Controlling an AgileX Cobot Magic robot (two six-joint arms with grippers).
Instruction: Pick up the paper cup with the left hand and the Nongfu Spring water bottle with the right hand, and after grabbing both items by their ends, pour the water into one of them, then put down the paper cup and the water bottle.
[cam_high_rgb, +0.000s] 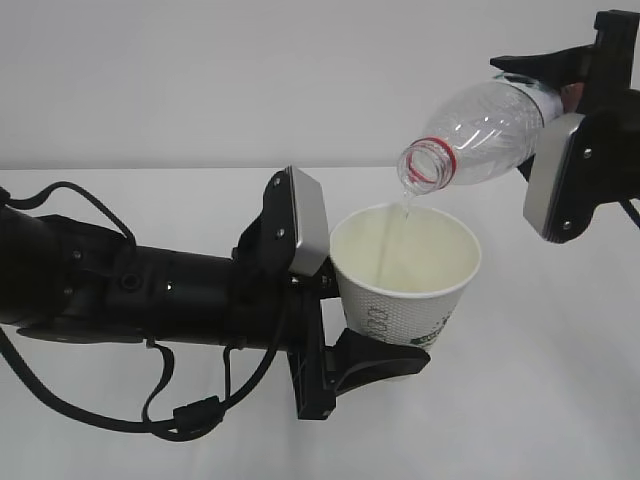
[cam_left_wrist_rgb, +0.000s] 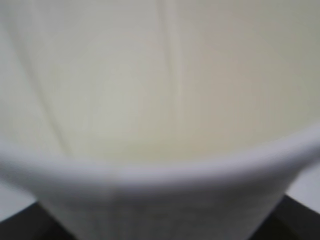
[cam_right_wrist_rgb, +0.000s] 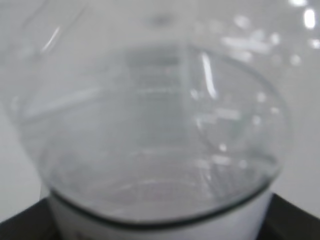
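A plain white wall backs your white table (cam_high_rgb: 560, 400). Outside, the left gripper (cam_high_rgb: 335, 300) pinches the cup (cam_high_rgb: 405, 275) aloft; the right gripper (cam_high_rgb: 575, 150) clamps the tilted bottle (cam_high_rgb: 480, 130), water (cam_high_rgb: 405, 205) falling in. Pouring's underway; setting both down remains, table open all round. Left wrist: cup (cam_left_wrist_rgb: 160, 100) interior. Right wrist: bottle (cam_right_wrist_rgb: 160, 125), blurred.

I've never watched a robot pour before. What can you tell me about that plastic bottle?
The Nongfu Spring water bottle is clear, ribbed plastic with a red neck ring and no cap. The right gripper clamps its label end, holding it in the air tilted mouth-down over the paper cup. A thin stream of water leaves its mouth.
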